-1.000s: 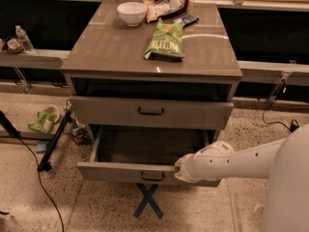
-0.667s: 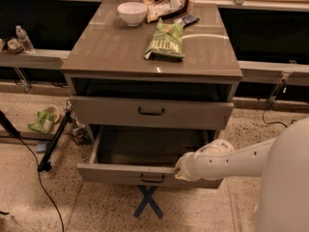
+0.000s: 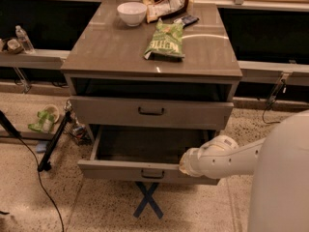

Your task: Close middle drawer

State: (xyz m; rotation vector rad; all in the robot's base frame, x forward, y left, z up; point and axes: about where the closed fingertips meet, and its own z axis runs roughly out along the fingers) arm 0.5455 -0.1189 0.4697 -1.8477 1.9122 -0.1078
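Note:
The middle drawer (image 3: 116, 170) is the wide, shallow grey-taupe one with a small dark handle (image 3: 152, 174). It stands pulled well out of the cabinet, and its dark inside (image 3: 145, 144) looks empty. My gripper (image 3: 184, 166) is at the end of the white arm (image 3: 227, 156) that reaches in from the right. It rests against the top edge of the drawer's front, just right of the handle. The taller-fronted uppermost drawer (image 3: 111, 112) sits above, with a dark gap over it. The lowest drawer is hidden.
On the cabinet top (image 3: 96, 57) lie a white bowl (image 3: 132, 12), a green chip bag (image 3: 165, 40), another bag (image 3: 166, 4) and a dark item (image 3: 187, 20). A blue tape X (image 3: 147, 202) marks the floor. A black pole (image 3: 53, 144), a cable and green litter (image 3: 43, 120) lie to the left.
Hardly anything: the arm stays at the drawer's front edge, and the drawer stands about as far out as before.

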